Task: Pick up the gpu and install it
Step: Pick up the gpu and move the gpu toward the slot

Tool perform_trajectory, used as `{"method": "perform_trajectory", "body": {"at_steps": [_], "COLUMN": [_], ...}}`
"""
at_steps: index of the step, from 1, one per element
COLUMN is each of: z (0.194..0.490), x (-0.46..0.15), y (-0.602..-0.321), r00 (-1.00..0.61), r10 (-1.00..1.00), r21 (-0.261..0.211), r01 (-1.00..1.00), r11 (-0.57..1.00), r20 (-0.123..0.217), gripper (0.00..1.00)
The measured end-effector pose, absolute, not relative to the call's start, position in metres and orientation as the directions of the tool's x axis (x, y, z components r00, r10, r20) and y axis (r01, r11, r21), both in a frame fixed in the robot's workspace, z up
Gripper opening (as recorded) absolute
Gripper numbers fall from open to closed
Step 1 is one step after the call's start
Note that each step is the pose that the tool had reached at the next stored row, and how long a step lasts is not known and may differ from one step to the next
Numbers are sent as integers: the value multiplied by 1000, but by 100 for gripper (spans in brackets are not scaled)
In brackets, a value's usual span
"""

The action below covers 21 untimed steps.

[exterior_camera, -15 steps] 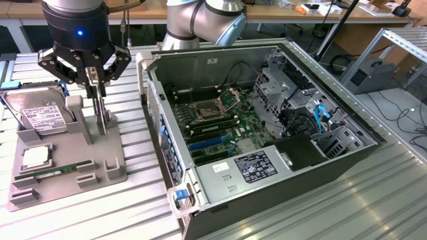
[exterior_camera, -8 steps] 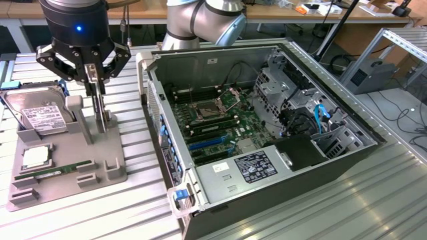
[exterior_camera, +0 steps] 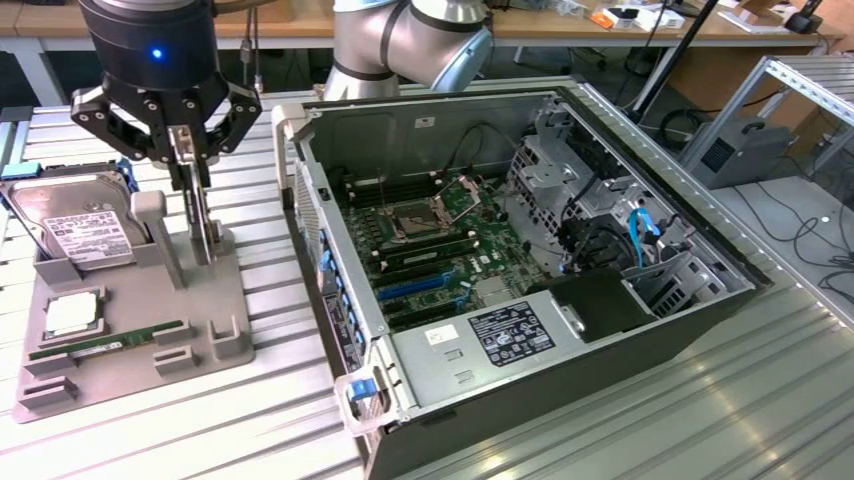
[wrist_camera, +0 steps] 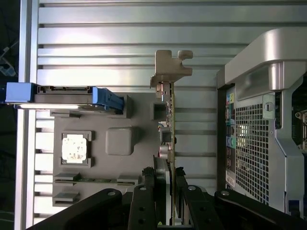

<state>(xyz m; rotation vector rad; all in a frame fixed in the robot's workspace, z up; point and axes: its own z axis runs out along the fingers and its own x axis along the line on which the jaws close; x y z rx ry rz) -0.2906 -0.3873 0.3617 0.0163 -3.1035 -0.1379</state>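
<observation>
With our gripper (wrist_camera: 166,173) clamped on the thin gpu (wrist_camera: 170,103) upright at the gray holder (wrist_camera: 100,163), we risk it tilting and binding if the hold sits off-centre.

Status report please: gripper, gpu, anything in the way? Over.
Gripper closed on gpu. Gpu upright in grey holder. Nothing in the way.

Wrist (exterior_camera: 150,40) vertical, pincer (exterior_camera: 191,168) pointing down, fingers (wrist_camera: 144,201) clamped on gpu (wrist_camera: 169,110)
</observation>
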Motion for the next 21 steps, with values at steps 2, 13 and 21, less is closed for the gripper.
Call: {"method": "perform_trajectory", "body": {"at_steps": [2,13,21], "z": [362,362,363], "x": [-291,-291,-291], "y": [-387,-387,-387], "r00": [-999,-999,-999], "r10": [-12,-10,-10], "r21": [86,22,22], "r01": [-9,-9,-9], "r11": [996,1000,1000], "r20": [35,35,35], "gripper": [27,27,27]}}
